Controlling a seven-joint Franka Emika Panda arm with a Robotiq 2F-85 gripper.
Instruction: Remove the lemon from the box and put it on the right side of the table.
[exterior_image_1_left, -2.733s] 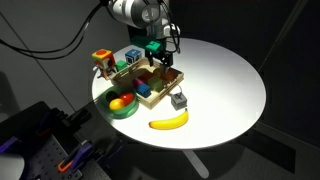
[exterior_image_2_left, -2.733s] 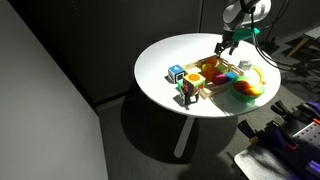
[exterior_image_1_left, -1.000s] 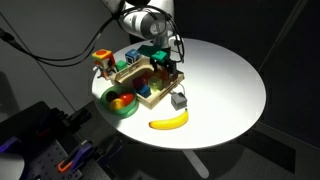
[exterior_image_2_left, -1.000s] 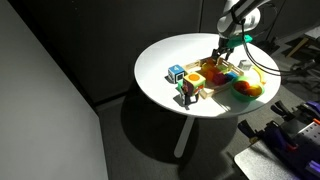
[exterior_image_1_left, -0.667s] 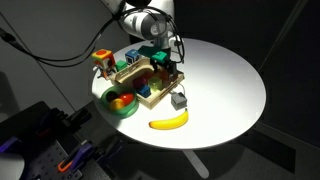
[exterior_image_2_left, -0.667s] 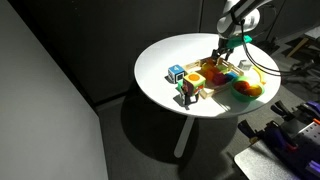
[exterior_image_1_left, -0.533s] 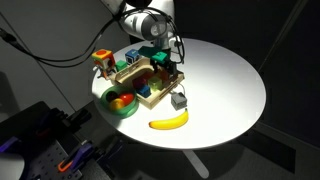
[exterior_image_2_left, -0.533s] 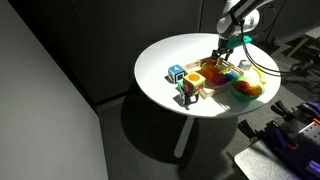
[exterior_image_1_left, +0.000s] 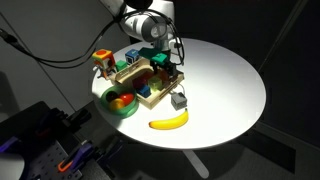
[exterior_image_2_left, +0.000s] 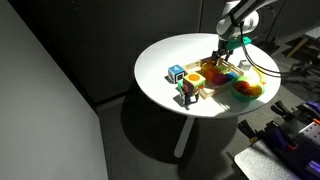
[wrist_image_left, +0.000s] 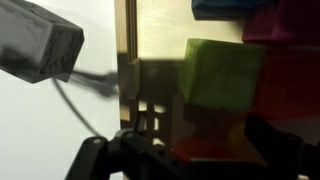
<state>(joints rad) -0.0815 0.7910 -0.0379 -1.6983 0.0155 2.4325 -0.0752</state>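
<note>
The end effector (exterior_image_1_left: 163, 68) stands low over the box (exterior_image_1_left: 133, 78), at the box's 3 o'clock end in that exterior view. In the wrist view its fingers (wrist_image_left: 92, 158) sit wide apart at the lower edge of the picture, with nothing gripped between them.

The box rests on the white worktop (exterior_image_1_left: 230, 90), toward the worktop's 9 o'clock side. In the wrist view, the wooden floor of the box (wrist_image_left: 155, 35) carries a green block (wrist_image_left: 220, 72), with a red block (wrist_image_left: 285, 25) at its 2 o'clock. A grey cube (wrist_image_left: 35, 45) lies outside the box wall at 10 o'clock.

The lemon (exterior_image_2_left: 211, 67) appears as a small yellow-orange round shape inside the box, just beside the end effector (exterior_image_2_left: 221, 57). It is too small to be certain. The wrist view shows it dimly.

On the worktop:
- A green bowl (exterior_image_1_left: 120, 103) with fruit lies at the box's 8 o'clock.
- The grey cube (exterior_image_1_left: 180, 99) lies at the box's 4 o'clock, just beside it.
- A banana (exterior_image_1_left: 169, 121) lies at 5 o'clock, apart from the box.
</note>
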